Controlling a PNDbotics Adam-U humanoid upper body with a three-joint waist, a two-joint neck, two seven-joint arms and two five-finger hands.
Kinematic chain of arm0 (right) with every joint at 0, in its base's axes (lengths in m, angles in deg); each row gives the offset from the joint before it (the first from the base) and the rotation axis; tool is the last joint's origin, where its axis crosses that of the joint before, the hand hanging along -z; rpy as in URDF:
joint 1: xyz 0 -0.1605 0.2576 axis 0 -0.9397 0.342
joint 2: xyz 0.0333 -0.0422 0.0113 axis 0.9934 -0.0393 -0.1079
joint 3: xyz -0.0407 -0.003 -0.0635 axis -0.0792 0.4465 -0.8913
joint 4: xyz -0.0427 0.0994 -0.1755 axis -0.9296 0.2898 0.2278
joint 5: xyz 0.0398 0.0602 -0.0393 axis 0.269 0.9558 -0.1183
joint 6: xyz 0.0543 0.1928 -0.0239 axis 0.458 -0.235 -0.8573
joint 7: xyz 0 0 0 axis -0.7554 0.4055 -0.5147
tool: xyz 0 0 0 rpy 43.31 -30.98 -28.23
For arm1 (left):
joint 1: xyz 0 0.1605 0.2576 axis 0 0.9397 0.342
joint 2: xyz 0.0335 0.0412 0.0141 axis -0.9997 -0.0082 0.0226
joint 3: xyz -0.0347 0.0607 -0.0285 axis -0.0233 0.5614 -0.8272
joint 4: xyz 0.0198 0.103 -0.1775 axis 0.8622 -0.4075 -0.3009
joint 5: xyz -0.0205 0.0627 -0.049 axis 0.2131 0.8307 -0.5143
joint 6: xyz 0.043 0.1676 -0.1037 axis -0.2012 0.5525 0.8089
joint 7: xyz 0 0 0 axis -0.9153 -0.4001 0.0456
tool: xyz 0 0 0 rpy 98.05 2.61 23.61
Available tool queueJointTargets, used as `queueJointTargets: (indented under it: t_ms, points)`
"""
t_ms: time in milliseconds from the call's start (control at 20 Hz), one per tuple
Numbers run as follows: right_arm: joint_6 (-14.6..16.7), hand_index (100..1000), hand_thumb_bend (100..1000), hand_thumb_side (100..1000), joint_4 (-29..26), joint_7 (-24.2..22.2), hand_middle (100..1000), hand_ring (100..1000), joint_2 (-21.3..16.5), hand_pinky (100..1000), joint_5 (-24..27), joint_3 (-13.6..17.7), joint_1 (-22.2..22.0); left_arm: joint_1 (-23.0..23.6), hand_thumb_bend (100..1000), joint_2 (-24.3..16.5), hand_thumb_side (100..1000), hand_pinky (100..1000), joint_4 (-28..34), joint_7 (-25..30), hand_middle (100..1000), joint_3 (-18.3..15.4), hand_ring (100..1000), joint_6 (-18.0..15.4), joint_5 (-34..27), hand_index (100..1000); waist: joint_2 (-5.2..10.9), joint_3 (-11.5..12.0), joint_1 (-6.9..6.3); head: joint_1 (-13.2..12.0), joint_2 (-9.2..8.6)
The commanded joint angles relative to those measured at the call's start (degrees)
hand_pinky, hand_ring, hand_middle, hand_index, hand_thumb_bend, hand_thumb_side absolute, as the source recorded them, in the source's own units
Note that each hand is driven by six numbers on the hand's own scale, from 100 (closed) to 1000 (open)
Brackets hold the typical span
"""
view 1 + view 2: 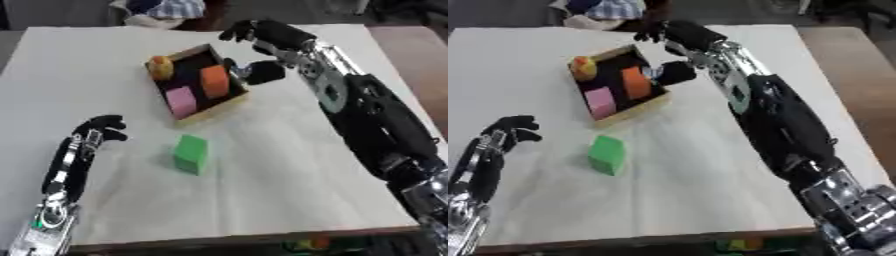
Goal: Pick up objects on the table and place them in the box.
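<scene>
Right hand (262,47) is up in the upper middle of the frame, hovering over the far right edge of the box (219,107); fingers look spread and relaxed and I can't see anything held in them. Box sits upper centre, tilted, and already has an orange block (214,81), a pink block (181,100) and a small yellow-orange thing (160,66) up in its far corner. Only piece I can see out on the table (105,60) is the green block (191,154), dead centre, just below the box and clear of it. Left hand (98,131) is parked lower left, fingers curled a bit, nothing in it; it's actually the nearer one to the green block.

If it were me: lift the right hand straight up clear of the box wall before swinging back, so it doesn't nudge the box; then come down over the green block from above, thumb and fingers on opposite flat faces; there's a free patch in the box's far right corner to aim for.
</scene>
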State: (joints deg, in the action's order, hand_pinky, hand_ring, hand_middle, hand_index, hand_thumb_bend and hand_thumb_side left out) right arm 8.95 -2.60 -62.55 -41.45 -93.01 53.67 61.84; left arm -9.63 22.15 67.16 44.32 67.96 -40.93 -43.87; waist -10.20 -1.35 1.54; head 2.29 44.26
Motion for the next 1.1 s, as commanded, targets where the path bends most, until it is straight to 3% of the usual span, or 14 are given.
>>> queueJointTargets:
  t_ms: [50,100,250,450,750,1100]
  points:
    - [0.56,926,262,704,-6.78,-5.35,827,798,-3.04,765,6.63,-3.58,-0.52,-0.42,100,-0.93,965,770,0.72,-0.23,617,-0.48,605,-0.09,0.22,753,1.65,-0.1,0.76,-0.25,-0.14]
    - [0.63,933,100,774,-8.14,-7.46,841,803,-3.38,770,8.25,-4.64,-1.06,-0.43,100,-0.95,965,770,0.72,-0.25,617,-0.5,605,-0.08,0.25,753,1.65,-0.1,0.78,-0.26,-0.14]
    - [1.32,954,127,763,-11.06,-13.87,887,832,-3.37,795,10.96,-8.07,-2.78,-0.44,100,-1.03,965,769,0.71,-0.26,617,-0.5,605,-0.07,0.26,753,1.66,0.0,0.77,-0.28,-0.14]
    - [2.71,969,170,725,-12.2,-18.66,917,857,-2.47,812,10.07,-10.18,-4.1,-0.56,100,-1.03,964,769,0.75,-0.2,617,-0.45,605,-0.06,0.24,753,1.71,0.02,0.63,-0.25,-0.14]
    - [6.31,985,228,698,-11.04,-19.86,943,877,-0.33,824,3.88,-11.56,-4.25,-0.65,100,-0.98,964,770,0.78,-0.04,618,-0.32,606,-0.04,0.2,753,1.73,-0.02,0.45,-0.08,-0.14]
    - [9.68,989,233,687,-8.7,-19.98,945,878,2.35,826,0.94,-12.85,-3.76,-0.71,100,-0.94,964,770,0.86,0.0,618,-0.33,606,-0.03,0.18,753,1.61,0.18,0.33,0.17,-0.14]
